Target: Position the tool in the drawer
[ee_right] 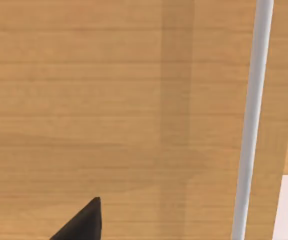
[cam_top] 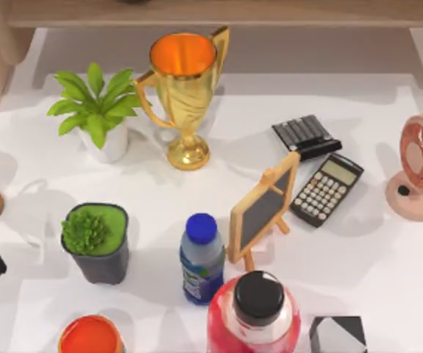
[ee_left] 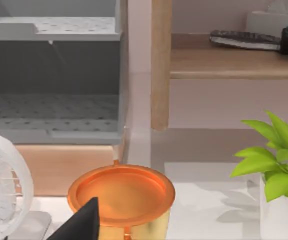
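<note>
White table (cam_top: 388,272) carries trophy (cam_top: 183,95), calculator (cam_top: 326,189), bottle (cam_top: 201,259).

Trophy (cam_top: 184,95) stands right of plant (cam_top: 99,110). Calculator (cam_top: 327,189) lies right of easel board (cam_top: 264,208). Bottle (cam_top: 201,259) stands left of board.

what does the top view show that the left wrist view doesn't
Top view alone: the gold trophy cup with orange inside, a black calculator, a black item with grey strips, the small wooden-framed chalkboard easel, the blue-capped plastic bottle, the pink round desk fan and the dark grey pot of green succulent.

Left wrist view alone: an open grey perforated drawer, a white fan and a long dark tool on a wooden shelf.

Both: the leafy green plant in a white pot.
</note>
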